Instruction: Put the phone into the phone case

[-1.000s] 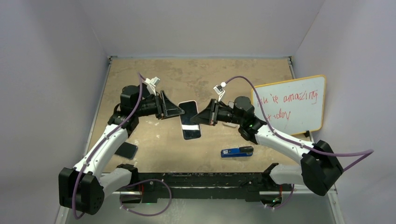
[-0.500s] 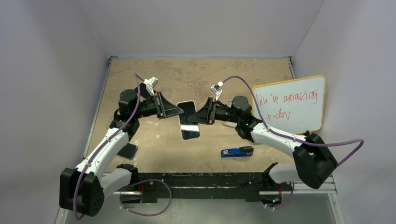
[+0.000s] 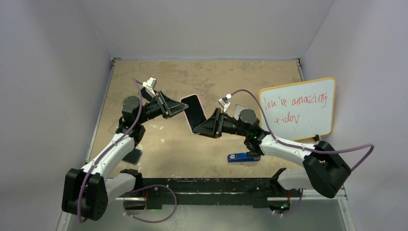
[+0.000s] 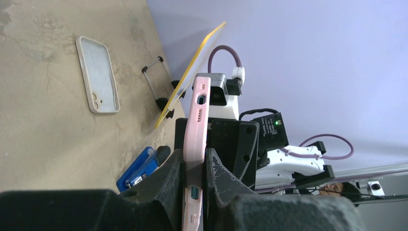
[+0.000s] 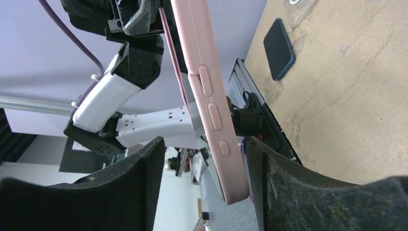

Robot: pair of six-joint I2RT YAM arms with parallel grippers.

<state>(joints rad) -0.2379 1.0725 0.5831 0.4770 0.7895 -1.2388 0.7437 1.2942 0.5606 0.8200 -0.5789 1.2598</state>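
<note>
In the last second the phone [image 3: 193,114] has swung from lying lengthwise between the two arms to a slanted pose, its far end tipped toward the left. It hangs off the worktop [image 3: 159,144]. The left gripper [image 3: 184,109] has rolled upward with it, and the right gripper [image 3: 197,129] has slid left and nearer to meet its near end. In the left wrist view the left fingers [image 4: 219,168] are clamped on the pink edge of the phone's case, so that arm carries it. In the right wrist view the right fingers [image 5: 144,168] stand apart on either side of the phone with daylight on at least one side, not squeezing. This reads as a mid-air re-grip while fitting the phone into its pink case. Another phone case [image 4: 98,74] lies flat and empty on the worktop to the right, near the whiteboard [image 3: 298,108] and well apart from the phone, but the seating step is under way in the pink case. The whiteboard carries red handwriting: "amazing" is clear, the word before it is partly hidden by the arm, and the lower line looks like "today". The blue tool [image 3: 244,156] near the right arm has a small label, too small to read. No brand shows on the phone.
</note>
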